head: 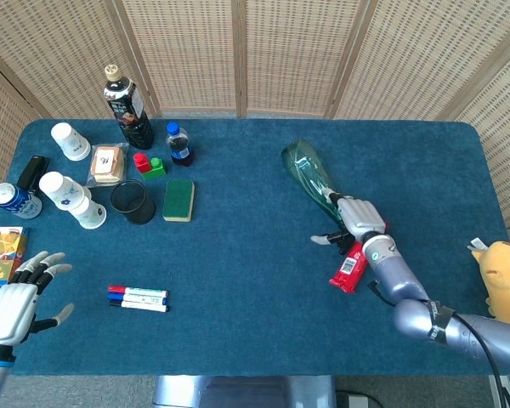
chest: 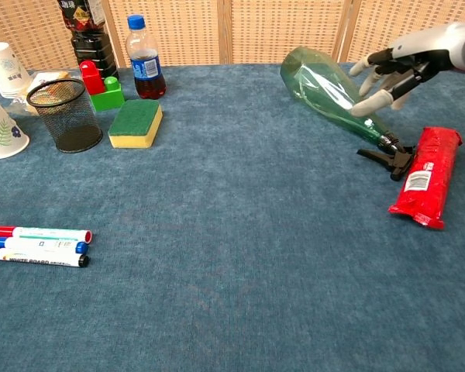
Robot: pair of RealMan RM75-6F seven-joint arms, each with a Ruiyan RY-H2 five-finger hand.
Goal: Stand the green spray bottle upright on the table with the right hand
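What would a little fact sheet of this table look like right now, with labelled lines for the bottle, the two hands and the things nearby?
Spray bottle: green spray bottle lying on its side, nozzle toward the red packet
Right hand: right hand above the bottle's neck, fingers spread, not gripping it
Left hand: left hand open at the table's near left edge, holding nothing
Nearby: the red packet lies flat just beyond the nozzle
Other side: sponge, mesh cup, small cola bottle, markers
Task state: bottle not yet upright
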